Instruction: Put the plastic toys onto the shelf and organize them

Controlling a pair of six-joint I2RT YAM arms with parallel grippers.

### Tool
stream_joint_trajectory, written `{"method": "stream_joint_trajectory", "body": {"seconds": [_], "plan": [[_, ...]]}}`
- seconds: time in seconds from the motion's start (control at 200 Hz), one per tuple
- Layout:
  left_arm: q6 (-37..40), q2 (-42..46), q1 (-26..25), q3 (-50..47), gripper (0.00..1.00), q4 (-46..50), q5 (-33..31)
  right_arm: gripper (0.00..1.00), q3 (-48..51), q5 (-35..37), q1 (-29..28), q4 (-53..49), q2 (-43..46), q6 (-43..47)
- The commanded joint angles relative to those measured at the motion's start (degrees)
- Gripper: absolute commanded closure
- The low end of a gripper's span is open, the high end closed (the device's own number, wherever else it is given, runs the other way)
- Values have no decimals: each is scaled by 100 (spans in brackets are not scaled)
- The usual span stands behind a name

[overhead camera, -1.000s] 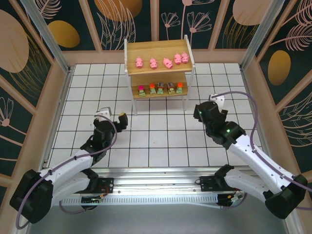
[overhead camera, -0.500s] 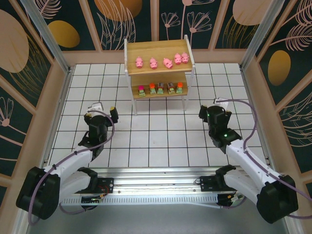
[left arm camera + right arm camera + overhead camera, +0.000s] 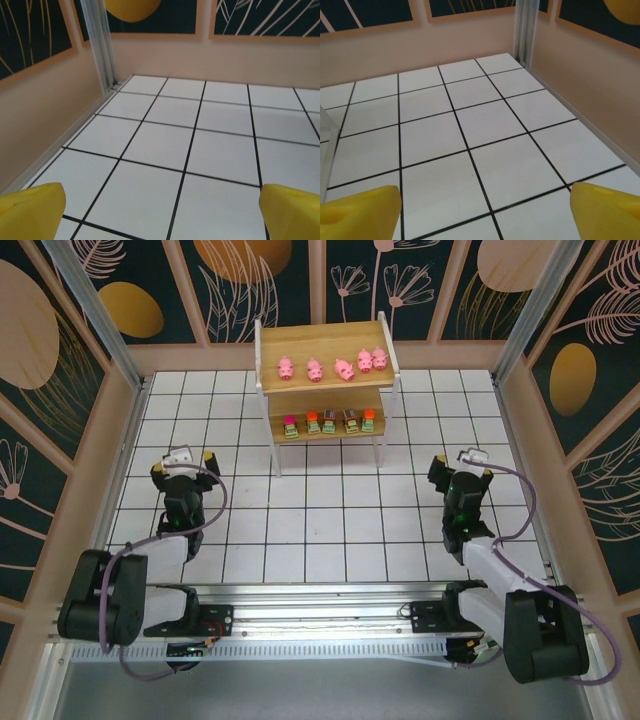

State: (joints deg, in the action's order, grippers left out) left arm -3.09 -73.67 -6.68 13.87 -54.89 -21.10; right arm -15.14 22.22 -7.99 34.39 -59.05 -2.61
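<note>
Wooden shelf (image 3: 300, 340) stands loaded at 12 o'clock on the tiled table (image 3: 320, 520), and both claws are empty.
Five pink pigs (image 3: 344, 369) line the top board, the two at its right end close together. Five blocky pieces (image 3: 329, 421) stand in a row on the lower board. The left gripper (image 3: 183, 462) sits at 9 o'clock and the right gripper (image 3: 458, 465) at 3 o'clock, each well apart from the shelf. In both wrist views the yellow fingers (image 3: 30, 210) are spread wide at the bottom corners, with bare white tile between them and nothing held.
</note>
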Motion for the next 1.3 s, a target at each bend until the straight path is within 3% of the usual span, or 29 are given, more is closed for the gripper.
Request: {"method": "stream_joint_trajectory", "body": {"seconds": [0.0, 0.175, 0.34, 0.445, 0.861, 1.141, 1.196, 1.291], "plan": [[68, -424, 255, -115, 1, -1239, 738, 12, 119, -460, 57, 1240, -333, 390], [-16, -1055, 477, -232, 1, -1974, 1271, 11, 341, -975, 213, 2485, -1027, 559], [-75, -1348, 679, -69, 1, -1894, 1836, 11, 374, -1357, 377, 3429, -1647, 635], [-94, -1366, 808, -60, 1, -1890, 2207, 11, 219, -1704, 582, 3125, -1680, 472], [-130, -1334, 808, -32, 1, -1785, 2002, 11, 602, -2087, 679, 4077, -2163, 515], [-130, -1339, 807, -33, 1, -1797, 1996, 9, 658, -1957, 640, 5148, -3174, 526], [-135, -1335, 800, -33, 1, -1797, 1994, 7, 485, -2099, 743, 4563, -3043, 441], [-131, -1340, 800, -33, 1, -1788, 1992, 1, 372, -2099, 837, 4418, -3078, 338]]}}
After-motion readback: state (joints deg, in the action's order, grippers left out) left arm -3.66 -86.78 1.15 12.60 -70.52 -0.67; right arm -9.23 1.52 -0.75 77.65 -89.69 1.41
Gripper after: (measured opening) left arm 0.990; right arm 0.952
